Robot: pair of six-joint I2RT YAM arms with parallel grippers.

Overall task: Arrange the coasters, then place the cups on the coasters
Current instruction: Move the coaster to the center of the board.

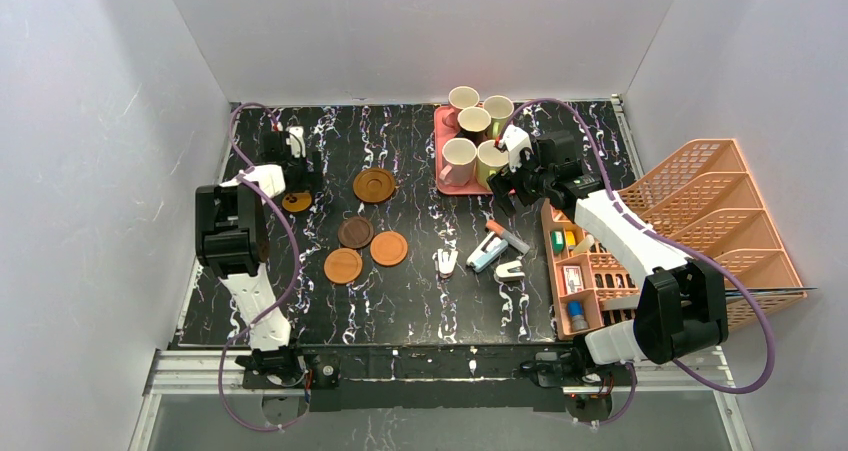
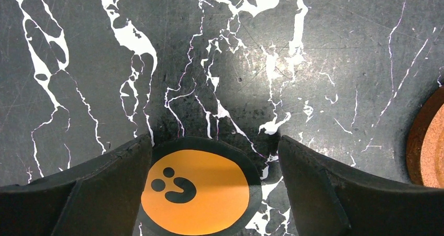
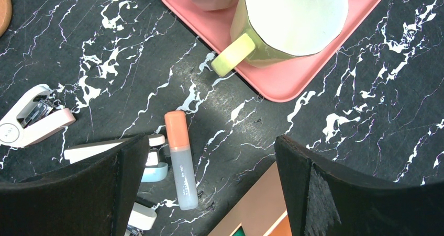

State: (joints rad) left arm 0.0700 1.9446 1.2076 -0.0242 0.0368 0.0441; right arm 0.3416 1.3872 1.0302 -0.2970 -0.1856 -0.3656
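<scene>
Left wrist view, lower centre: the left gripper [image 2: 213, 144] stands wide, its jaws either side of an orange coaster [image 2: 196, 194] flat on the surface [image 2: 314, 63]. Coaster-arranging seems in hand; next, open wider. The right gripper [image 3: 209, 142], wide and empty, hangs near the cups [image 1: 474, 136] on the pink tray [image 1: 441, 176].

We see a table [image 1: 420, 301] with a black top crossed by white veins like marble. It is closed in by plain white panels: a back wall [image 1: 420, 31], a left wall [image 1: 80, 171] and a right wall [image 1: 760, 61]. A metal rail [image 1: 430, 366] runs along its near edge, with a grey surface [image 1: 430, 426] below it, and the light is even, with only faint shadows.
</scene>
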